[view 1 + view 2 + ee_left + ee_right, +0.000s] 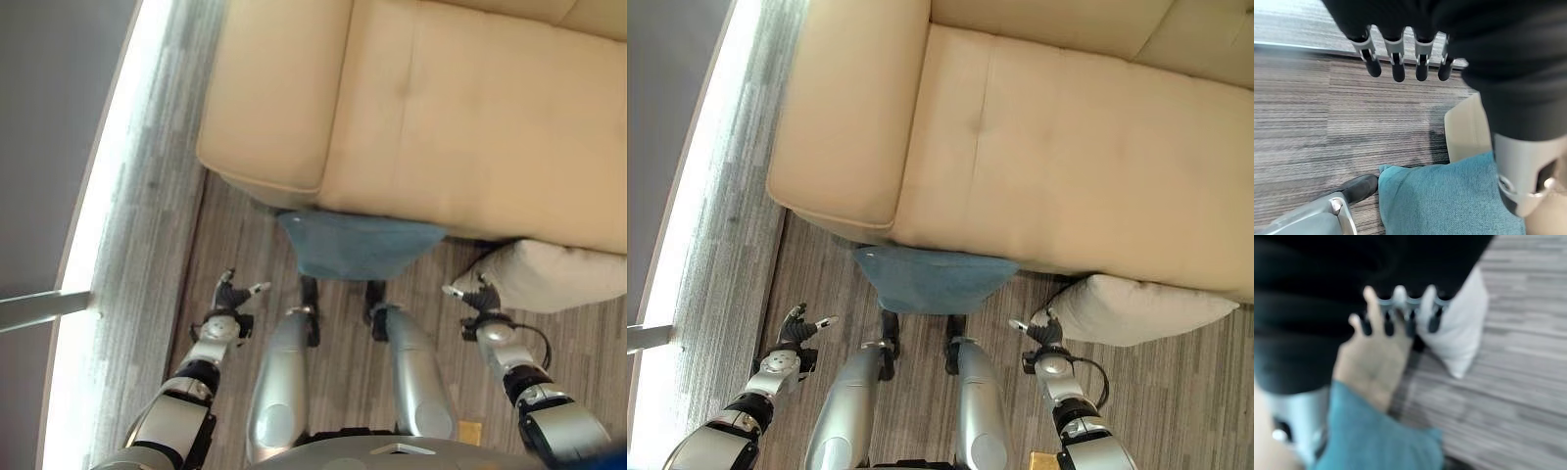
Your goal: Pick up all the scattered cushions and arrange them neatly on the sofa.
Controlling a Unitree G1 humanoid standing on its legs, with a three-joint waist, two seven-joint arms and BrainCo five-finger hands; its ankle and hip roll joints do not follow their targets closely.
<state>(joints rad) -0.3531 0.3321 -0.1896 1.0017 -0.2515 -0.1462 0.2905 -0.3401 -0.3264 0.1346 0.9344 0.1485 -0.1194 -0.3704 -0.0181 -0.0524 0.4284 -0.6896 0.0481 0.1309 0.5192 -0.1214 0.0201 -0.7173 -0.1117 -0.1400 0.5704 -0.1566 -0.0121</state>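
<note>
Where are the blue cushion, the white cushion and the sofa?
blue cushion [358, 247]: left eye view, middle of its top face.
white cushion [1136, 309]: right eye view, middle of its top face.
sofa [1058, 157]: right eye view, bare seat.

Wood-grain floor [167, 245] bearing a cream sofa [470, 127]; teal cushion [358, 245] at its front edge, cream cushion [1136, 308] alongside, both on the floor.

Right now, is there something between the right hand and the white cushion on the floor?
Nothing visible. The right hand, fingers relaxed, is just beside the near corner of the white cushion, which lies on the floor against the sofa front.
</note>
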